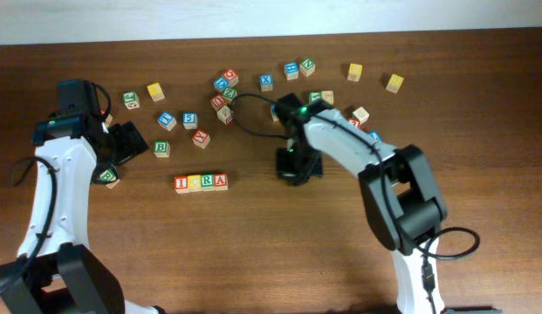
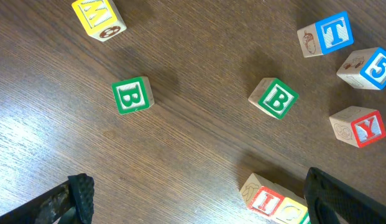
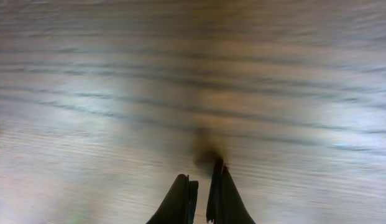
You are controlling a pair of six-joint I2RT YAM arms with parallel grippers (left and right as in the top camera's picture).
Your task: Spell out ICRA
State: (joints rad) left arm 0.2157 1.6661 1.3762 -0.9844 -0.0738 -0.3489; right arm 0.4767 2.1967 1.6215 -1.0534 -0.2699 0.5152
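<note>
Four wooden cubes stand side by side in a row on the brown table: red I (image 1: 181,183), yellow C (image 1: 195,183), green R (image 1: 208,182), red A (image 1: 221,181). The left wrist view catches the I cube (image 2: 265,200) and part of the C cube (image 2: 291,213) at its bottom edge. My left gripper (image 1: 129,144) hovers left of the row, open, with nothing between its fingers (image 2: 81,194). My right gripper (image 1: 297,170) is to the right of the row, pointing down at bare wood. Its fingertips (image 3: 183,198) are shut with nothing in them.
Loose cubes lie scattered behind the row: a green B (image 1: 161,148), a blue 5 (image 1: 190,119), a cluster (image 1: 225,92), yellow ones (image 1: 354,71) at the back right. In the left wrist view are two green B cubes (image 2: 132,94) (image 2: 273,98), a T (image 2: 326,34) and a Y (image 2: 359,126).
</note>
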